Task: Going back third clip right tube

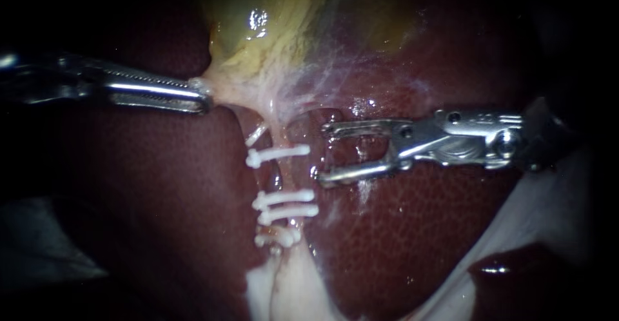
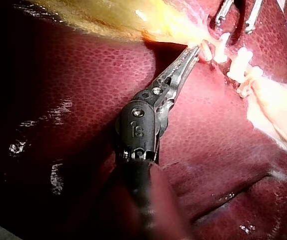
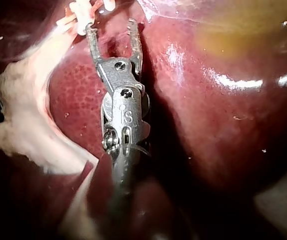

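Spread empty at right instrument's hand (image 1: 322, 152), white plastic clips (image 1: 278, 156) on pale thin tube (image 1: 287, 176) just off its tips. Pinching yellowish gallbladder tissue (image 1: 225, 79) at left instrument's hand (image 1: 201, 95).

Bright centre, dark edges, wet glare.
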Controlling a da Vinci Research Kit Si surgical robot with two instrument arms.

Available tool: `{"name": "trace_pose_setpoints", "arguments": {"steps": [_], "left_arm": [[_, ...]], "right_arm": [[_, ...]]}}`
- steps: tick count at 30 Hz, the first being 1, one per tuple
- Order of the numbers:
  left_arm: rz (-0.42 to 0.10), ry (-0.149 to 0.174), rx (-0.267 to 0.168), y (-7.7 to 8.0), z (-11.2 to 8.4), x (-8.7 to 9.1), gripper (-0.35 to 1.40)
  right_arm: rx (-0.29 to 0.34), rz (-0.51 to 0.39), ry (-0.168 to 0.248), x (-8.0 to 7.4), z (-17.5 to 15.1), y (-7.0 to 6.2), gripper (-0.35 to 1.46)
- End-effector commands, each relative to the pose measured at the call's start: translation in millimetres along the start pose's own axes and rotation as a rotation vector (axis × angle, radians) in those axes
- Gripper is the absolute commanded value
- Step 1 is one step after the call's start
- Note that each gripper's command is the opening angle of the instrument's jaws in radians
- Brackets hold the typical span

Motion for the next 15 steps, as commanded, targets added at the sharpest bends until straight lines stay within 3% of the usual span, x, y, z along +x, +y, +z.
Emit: {"name": "trace_pose_setpoints", "arguments": {"steps": [1, 8, 15], "left_arm": [[0.000, 0.000, -0.001, 0.0, 0.0, 0.0, -0.35], [0.001, 0.000, -0.001, 0.0, -0.1, -0.1, -0.35], [0.002, 0.000, 0.001, 0.0, 0.1, -0.3, -0.35]], "right_arm": [[-0.005, -0.015, 0.001, 0.5, -0.7, -0.4, 0.50], [-0.026, -0.103, -0.005, 3.5, -5.0, -2.9, 0.50], [-0.025, -0.106, -0.006, 4.4, -6.2, -4.5, 0.50]]}}
